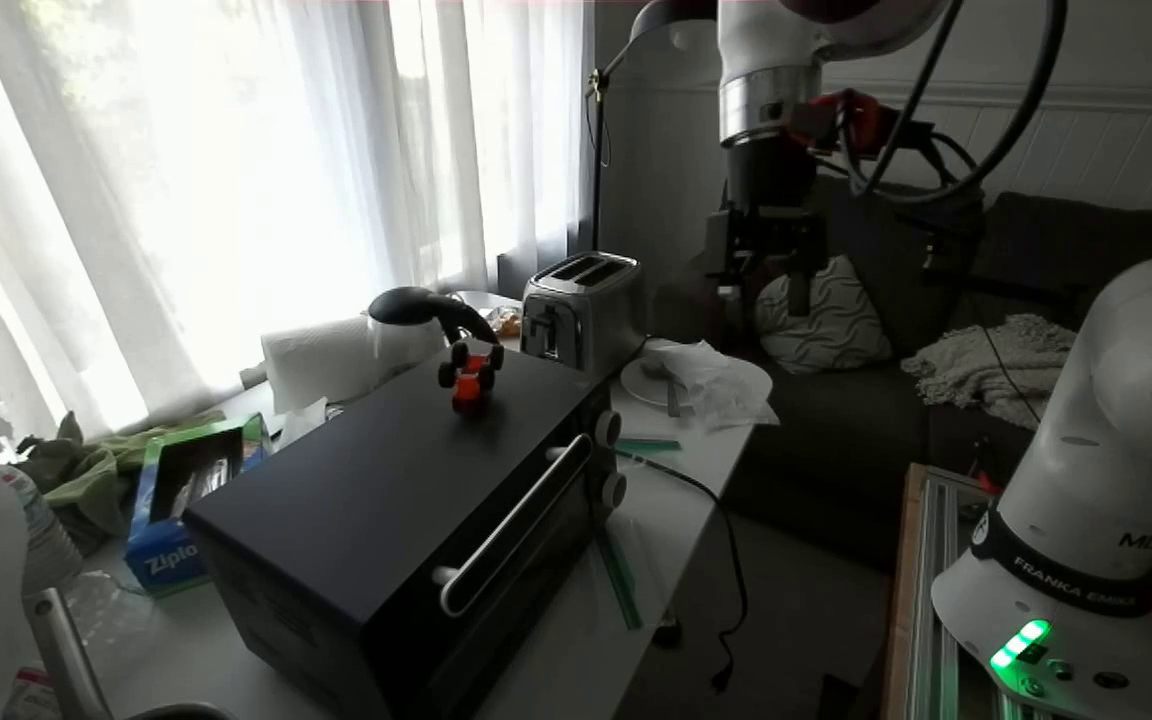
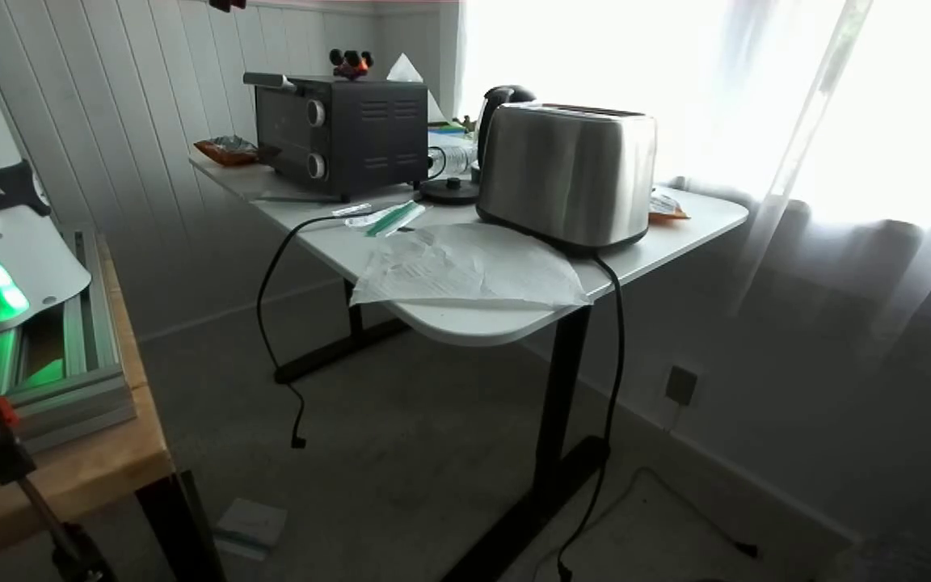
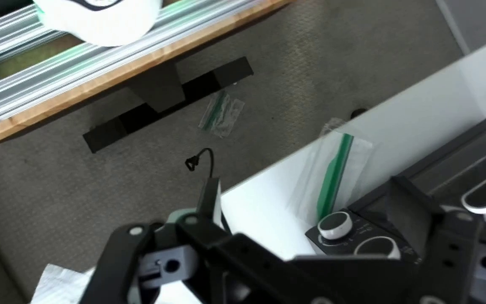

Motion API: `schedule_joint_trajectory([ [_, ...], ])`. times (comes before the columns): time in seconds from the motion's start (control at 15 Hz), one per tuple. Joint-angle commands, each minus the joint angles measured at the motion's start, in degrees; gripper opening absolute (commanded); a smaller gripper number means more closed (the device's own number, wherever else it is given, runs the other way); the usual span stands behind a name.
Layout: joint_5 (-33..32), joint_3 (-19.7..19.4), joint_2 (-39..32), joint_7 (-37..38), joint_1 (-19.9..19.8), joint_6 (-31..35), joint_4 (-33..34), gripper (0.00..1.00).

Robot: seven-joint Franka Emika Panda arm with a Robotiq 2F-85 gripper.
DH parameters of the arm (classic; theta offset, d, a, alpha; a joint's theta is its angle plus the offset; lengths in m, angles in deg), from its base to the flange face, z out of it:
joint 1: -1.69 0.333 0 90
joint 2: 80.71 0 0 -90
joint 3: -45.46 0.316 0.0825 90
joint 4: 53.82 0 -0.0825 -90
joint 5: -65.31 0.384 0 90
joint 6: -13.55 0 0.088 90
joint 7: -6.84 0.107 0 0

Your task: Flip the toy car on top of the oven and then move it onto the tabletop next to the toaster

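Apparently, flip remained due: toy car [image 1: 472, 379] lay wheels-up on oven [image 1: 376, 480]; fingers [image 3: 414, 211] hung parted, empty, well clear; next move called for reach across and careful grip.

The robot arm [image 1: 1096, 450] stands with its base [image 1: 1126, 630] at the near right in an exterior view, and its wrist [image 1: 766, 110] hangs more to the left; below the wrist the gripper [image 1: 764, 285] points downward in the air, and in the wrist view its two fingers [image 3: 209, 198] stand wide apart
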Motion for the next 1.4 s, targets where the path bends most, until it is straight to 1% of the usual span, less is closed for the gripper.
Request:
schedule_joint_trajectory([
  [0.0, 7.1, 7.9, -5.2, 15.6, 1.9, 9.6, 2.8, 1.00],
  [0.07, 7.8, 9.6, -6.4, 19.2, 2.2, 12.7, 3.8, 1.00],
  [0.2, 6.6, 11.4, -9.0, 25.5, 3.0, 19.9, 5.5, 1.00],
  [0.27, 5.1, 8.7, -6.2, 20.9, 4.6, 16.4, 2.8, 1.00],
  [0.47, 5.0, 8.6, -7.4, 21.6, 5.4, 17.3, 3.2, 1.00],
  [0.67, 5.0, 8.1, -7.3, 21.4, 5.3, 17.3, 3.1, 1.00],
  [0.73, 5.8, 7.8, -6.3, 20.7, 5.6, 18.5, 2.4, 1.00],
  [0.8, 7.8, 7.1, -6.7, 19.1, 6.8, 18.7, 3.4, 1.00],
  [0.87, 8.2, 7.0, -7.3, 19.2, 7.1, 18.7, 4.3, 1.00],
  [1.13, 6.6, 7.0, -12.6, 19.0, 7.9, 17.6, 10.0, 1.00],
  [1.33, 5.8, 7.4, -17.8, 20.6, 8.0, 17.6, 14.5, 1.00],
])
